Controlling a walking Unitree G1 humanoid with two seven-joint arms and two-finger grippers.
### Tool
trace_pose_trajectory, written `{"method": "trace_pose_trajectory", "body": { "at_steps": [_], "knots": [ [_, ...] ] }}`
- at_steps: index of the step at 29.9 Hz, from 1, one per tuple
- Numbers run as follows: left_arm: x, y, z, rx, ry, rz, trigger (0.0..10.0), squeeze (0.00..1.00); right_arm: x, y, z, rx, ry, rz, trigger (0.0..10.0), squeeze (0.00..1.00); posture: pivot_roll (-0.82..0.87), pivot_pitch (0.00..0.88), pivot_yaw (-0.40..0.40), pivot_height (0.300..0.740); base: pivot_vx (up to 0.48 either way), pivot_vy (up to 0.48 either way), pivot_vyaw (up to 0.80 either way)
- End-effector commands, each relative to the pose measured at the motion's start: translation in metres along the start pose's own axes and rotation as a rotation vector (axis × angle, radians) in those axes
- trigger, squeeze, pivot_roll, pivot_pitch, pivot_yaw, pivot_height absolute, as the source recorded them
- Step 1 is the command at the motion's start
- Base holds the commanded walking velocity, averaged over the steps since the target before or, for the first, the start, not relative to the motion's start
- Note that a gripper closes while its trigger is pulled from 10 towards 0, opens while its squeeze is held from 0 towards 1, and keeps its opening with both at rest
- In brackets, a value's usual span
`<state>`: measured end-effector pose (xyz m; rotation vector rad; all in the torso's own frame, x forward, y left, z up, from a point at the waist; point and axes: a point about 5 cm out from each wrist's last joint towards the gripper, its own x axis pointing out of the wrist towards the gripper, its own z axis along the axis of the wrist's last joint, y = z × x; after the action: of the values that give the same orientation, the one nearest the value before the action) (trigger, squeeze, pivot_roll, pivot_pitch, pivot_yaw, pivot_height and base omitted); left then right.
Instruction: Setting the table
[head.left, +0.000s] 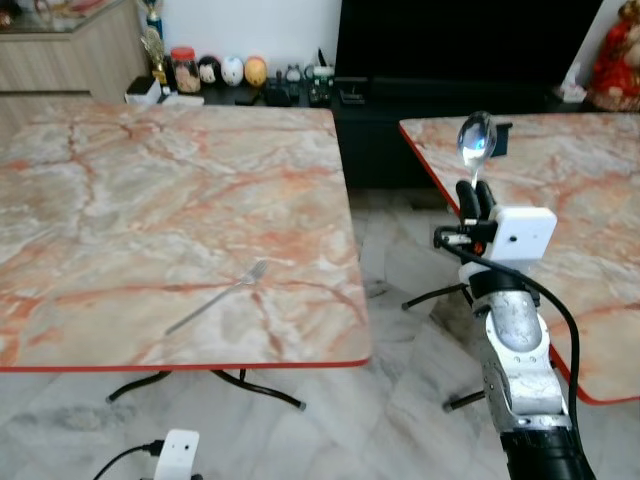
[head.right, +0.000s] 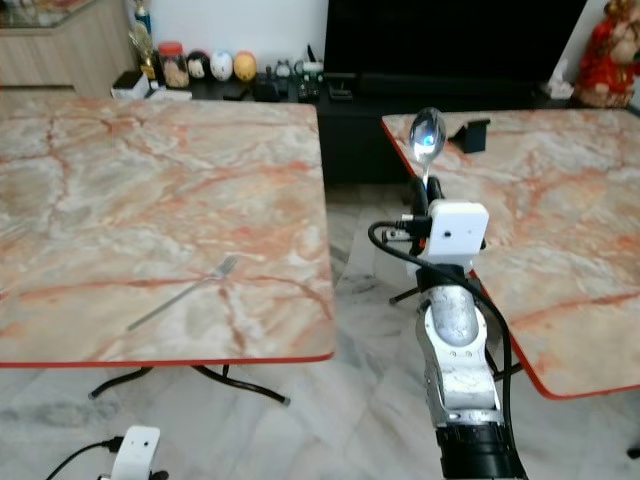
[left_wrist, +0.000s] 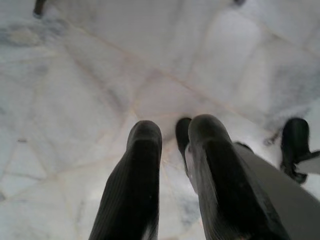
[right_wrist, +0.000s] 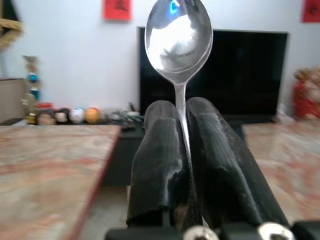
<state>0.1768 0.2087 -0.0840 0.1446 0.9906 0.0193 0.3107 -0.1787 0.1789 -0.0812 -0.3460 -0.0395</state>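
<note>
My right gripper (head.left: 474, 192) is raised in the gap between the two marble tables, shut on the handle of a silver spoon (head.left: 476, 140) whose bowl points straight up. In the right wrist view the spoon (right_wrist: 178, 37) stands upright between the two black fingers (right_wrist: 160, 165). A silver fork (head.left: 218, 297) lies flat on the left table (head.left: 150, 180) near its front right corner, left of the raised gripper. My left arm hangs low, its gripper (left_wrist: 172, 145) pointing at the floor with the fingers apart and nothing between them.
A second marble table (head.left: 560, 200) stands at the right with a small black stand (head.right: 470, 134) near its far corner. Behind are a dark TV console with small ornaments (head.left: 232, 70) and a big black screen (head.left: 460, 40). Marble floor lies between the tables.
</note>
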Motion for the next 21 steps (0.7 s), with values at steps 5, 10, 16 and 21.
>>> {"method": "trace_pose_trajectory", "body": {
  "at_steps": [5,10,16,21],
  "knots": [
    [-0.0002,0.0015,-0.0015,0.021,0.011,-0.006,10.0,0.0,0.0017,0.0013,0.0072,-0.003,-0.026,-0.002,10.0,0.0,-0.08,0.0,-0.002,0.74,0.0,-0.313,0.0],
    [0.0,0.0042,0.0017,0.001,-0.001,0.009,10.0,0.0,-0.0023,0.0025,0.0042,-0.008,-0.015,0.008,10.0,0.0,-0.08,0.0,-0.004,0.74,0.0,-0.314,0.0],
    [-0.0005,0.0059,-0.0006,0.004,0.005,0.014,10.0,0.0,-0.0023,0.0025,0.0047,-0.008,-0.016,0.004,10.0,0.0,-0.08,0.0,-0.005,0.74,0.0,-0.314,0.0],
    [0.0,0.0056,0.0024,-0.003,-0.004,0.018,10.0,0.0,-0.0012,0.0029,0.0064,-0.01,-0.021,0.004,10.0,0.0,-0.08,0.0,-0.001,0.74,0.0,-0.313,0.0]
  ]
}}
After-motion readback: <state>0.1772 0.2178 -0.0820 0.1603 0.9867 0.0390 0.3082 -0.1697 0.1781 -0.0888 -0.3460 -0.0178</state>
